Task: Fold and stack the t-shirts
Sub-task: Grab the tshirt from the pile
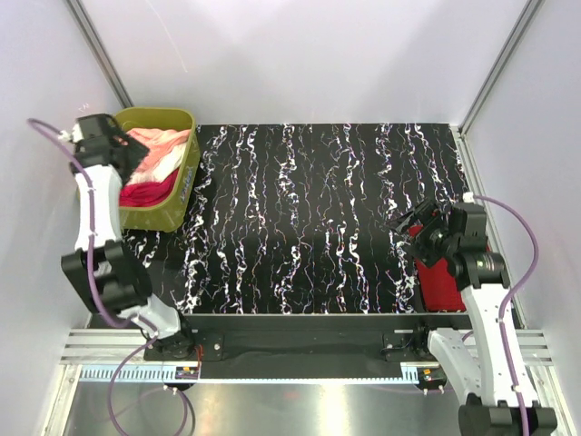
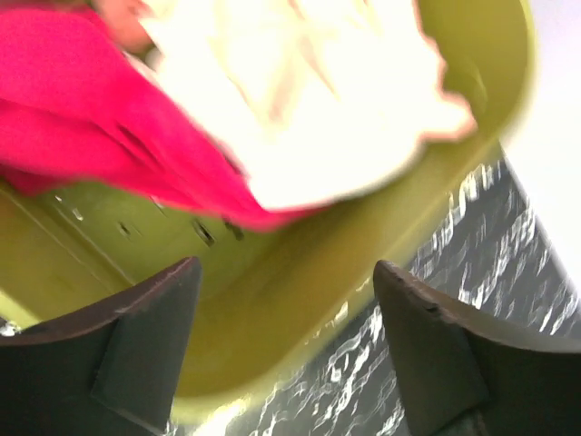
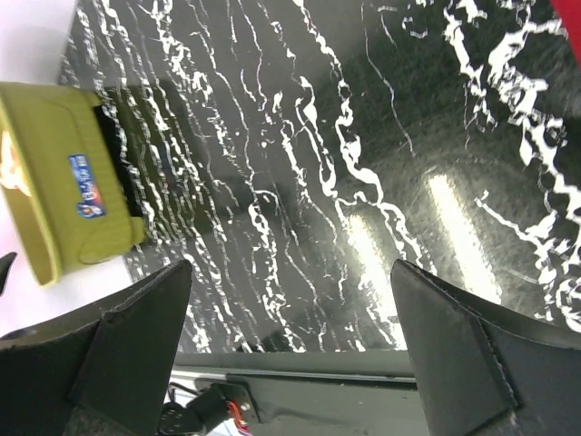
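An olive-green tub (image 1: 188, 173) stands at the table's back left corner. In it a pale peach-pink t-shirt (image 1: 160, 148) lies crumpled on top of a hot pink t-shirt (image 1: 150, 193). My left gripper (image 1: 125, 150) hovers over the tub's left side, open and empty. Its wrist view shows the pale t-shirt (image 2: 318, 100) washed out, the hot pink t-shirt (image 2: 73, 118), and the left gripper (image 2: 288, 268) above the tub wall (image 2: 272, 309). A folded dark red t-shirt (image 1: 440, 282) lies at the right edge. My right gripper (image 1: 413, 223) hangs well above it, open and empty, and the right gripper (image 3: 290, 265) faces the table.
The black marbled tabletop (image 1: 309, 218) spans the space between tub and red t-shirt. White walls with metal posts enclose the back and sides. In the right wrist view the tub (image 3: 54, 200) shows far left and the table's near rail (image 3: 363, 381) below.
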Available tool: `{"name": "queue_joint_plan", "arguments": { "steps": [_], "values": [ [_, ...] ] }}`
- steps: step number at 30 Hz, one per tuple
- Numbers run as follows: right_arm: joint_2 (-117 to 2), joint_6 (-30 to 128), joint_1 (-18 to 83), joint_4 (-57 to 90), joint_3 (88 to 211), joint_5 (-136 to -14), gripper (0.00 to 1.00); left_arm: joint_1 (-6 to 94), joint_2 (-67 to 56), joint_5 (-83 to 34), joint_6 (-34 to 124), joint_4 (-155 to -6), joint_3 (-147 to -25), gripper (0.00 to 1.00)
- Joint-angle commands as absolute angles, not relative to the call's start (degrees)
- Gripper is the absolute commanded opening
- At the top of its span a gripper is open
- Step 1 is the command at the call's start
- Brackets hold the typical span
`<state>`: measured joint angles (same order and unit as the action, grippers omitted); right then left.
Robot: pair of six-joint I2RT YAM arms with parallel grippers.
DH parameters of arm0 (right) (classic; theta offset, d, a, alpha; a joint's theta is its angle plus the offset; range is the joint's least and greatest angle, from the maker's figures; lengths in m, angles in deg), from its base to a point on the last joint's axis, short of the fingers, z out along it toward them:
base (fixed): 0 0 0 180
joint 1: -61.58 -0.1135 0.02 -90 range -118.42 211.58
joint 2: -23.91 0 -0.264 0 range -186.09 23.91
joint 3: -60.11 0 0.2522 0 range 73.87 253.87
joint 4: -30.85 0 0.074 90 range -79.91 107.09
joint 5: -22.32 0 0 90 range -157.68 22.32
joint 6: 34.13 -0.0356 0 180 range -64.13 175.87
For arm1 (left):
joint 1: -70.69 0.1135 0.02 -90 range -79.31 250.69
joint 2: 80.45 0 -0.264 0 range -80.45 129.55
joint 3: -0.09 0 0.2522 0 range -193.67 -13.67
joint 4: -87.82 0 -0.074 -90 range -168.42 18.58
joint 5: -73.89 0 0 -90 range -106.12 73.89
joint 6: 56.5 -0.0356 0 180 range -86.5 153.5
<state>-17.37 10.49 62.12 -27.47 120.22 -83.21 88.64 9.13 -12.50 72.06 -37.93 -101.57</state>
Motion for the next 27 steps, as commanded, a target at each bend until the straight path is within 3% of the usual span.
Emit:
{"name": "queue_joint_plan", "arguments": {
  "steps": [1,7,11,18,20,21,24,27],
  "values": [
    [-20.2,15.4,62.4,-27.0,124.9,-81.2,0.99,95.2,14.4,-19.0,76.8,-33.1,-106.0,0.75],
    [-21.7,16.3,62.4,-25.3,125.2,-78.5,0.99,96.3,23.4,-17.9,78.6,-27.5,-112.3,0.68],
    [-23.6,16.4,62.4,-23.8,125.2,-77.9,1.0,96.2,29.2,-14.9,79.3,-23.8,-116.1,0.78],
    [-28.2,17.4,62.4,-22.3,126.4,-78.1,1.0,96.3,34.9,-10.7,80.5,-22.2,-119.9,0.79],
    [-28.6,17.5,62.4,-22.1,126.4,-78.1,1.0,96.3,36.2,-10.7,80.8,-21.4,-121.1,0.69],
    [-28.7,17.6,62.4,-22.1,126.4,-78.0,1.0,96.3,36.7,-10.8,80.8,-20.7,-121.7,0.55],
    [-28.7,18.0,62.4,-22.1,126.6,-77.7,1.0,96.3,35.4,-10.8,80.7,-21.9,-121.2,0.38],
    [-28.7,18.3,62.4,-21.7,126.5,-78.2,1.0,96.3,33.8,-12.1,80.0,-23.2,-122.1,0.14]
  ]
}}
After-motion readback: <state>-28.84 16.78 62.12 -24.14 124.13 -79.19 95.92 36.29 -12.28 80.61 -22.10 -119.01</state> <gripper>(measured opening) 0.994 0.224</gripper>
